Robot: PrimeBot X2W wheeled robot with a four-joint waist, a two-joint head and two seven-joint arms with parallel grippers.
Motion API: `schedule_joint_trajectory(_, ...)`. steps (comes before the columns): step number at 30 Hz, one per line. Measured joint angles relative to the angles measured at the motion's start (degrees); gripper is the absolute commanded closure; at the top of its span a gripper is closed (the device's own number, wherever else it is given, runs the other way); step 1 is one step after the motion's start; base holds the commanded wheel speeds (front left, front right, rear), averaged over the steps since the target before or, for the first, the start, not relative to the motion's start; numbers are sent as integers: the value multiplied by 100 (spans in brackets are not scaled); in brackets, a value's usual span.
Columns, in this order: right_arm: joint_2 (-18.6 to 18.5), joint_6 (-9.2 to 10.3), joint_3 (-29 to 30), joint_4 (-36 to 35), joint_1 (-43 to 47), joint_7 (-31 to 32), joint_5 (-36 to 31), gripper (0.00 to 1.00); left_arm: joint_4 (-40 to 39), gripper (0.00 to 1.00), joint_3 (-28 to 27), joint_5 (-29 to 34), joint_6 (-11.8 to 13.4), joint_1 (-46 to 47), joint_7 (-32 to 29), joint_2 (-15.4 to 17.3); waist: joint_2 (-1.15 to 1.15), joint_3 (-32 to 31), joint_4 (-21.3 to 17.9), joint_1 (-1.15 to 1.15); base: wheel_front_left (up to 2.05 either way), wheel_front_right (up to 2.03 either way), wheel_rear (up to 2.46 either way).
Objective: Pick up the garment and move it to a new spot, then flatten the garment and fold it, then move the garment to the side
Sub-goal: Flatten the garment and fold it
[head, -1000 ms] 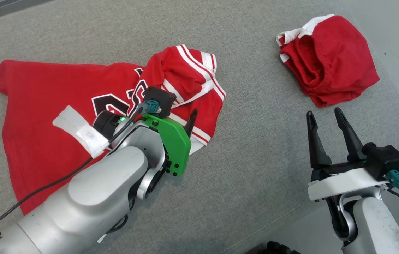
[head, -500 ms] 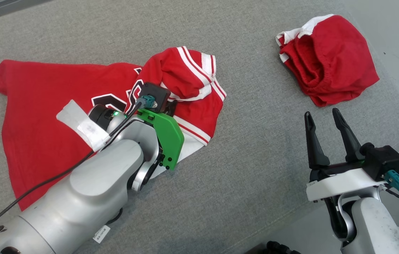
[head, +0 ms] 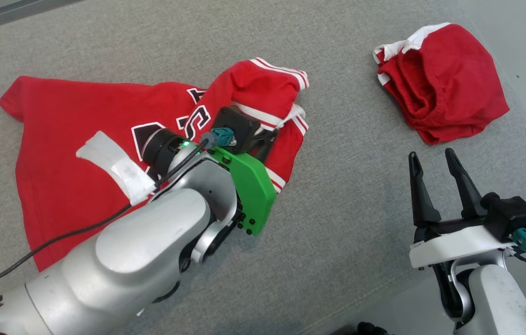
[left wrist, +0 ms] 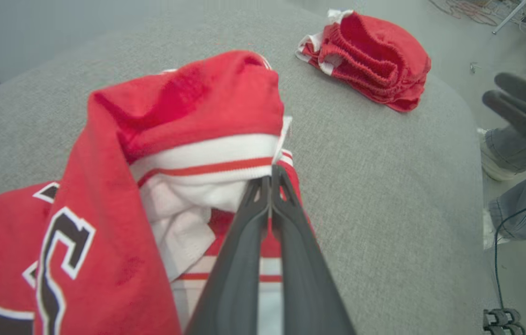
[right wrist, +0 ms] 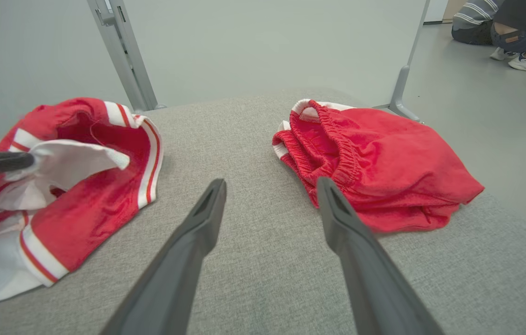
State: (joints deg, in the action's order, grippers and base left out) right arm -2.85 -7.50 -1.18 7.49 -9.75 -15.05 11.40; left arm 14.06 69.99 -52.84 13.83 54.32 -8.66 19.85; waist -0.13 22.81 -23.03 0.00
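Head view: found the red jersey (head: 72,139) spread on the grey fabric-covered counter (head: 347,209), left of centre, with the right-hand edge bunched and raised. Noted the left gripper (head: 268,138) at that bunched edge, largely hidden behind the wrist. Found the right gripper (head: 429,156) at lower right, clear of all cloth, fingers (head: 419,195) apart, near the red shorts (head: 449,102) lying well apart from the jersey. Left wrist view: saw the fingers (left wrist: 291,242) pressed together, clamped on the jersey's white, red-striped trim. Right wrist view: saw the fingers (right wrist: 188,242) spread wide over bare counter, gripping nothing, with jersey on one side and shorts on the other; noted a crouching person (right wrist: 519,28) on the floor beyond.
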Motion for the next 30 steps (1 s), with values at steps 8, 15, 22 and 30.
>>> schedule_joint_trajectory(8, 1, 0, 38, 12, 1, 0, -42, 0, -2041, 100, 8, -111, 252, 19, -553, 298, 0, -63, 184, 0, 0, 0, 0)
schedule_joint_trajectory(15, 1, 0, 20, 27, -21, 0, -41, 0, -2958, 100, 15, -704, 208, 9, -1124, 312, 0, -51, 213, 0, 0, 0, 0)
schedule_joint_trajectory(22, 1, 0, -98, 40, -88, 0, 60, 0, -2173, 100, 171, -1094, -192, 69, -1774, 158, 0, 17, 102, 0, 0, 0, 0)
schedule_joint_trajectory(30, -2, 0, -210, 59, -141, 0, 196, 0, -270, 100, 112, -784, -714, 145, -1059, -682, 0, 90, -211, 0, 0, 0, 0)
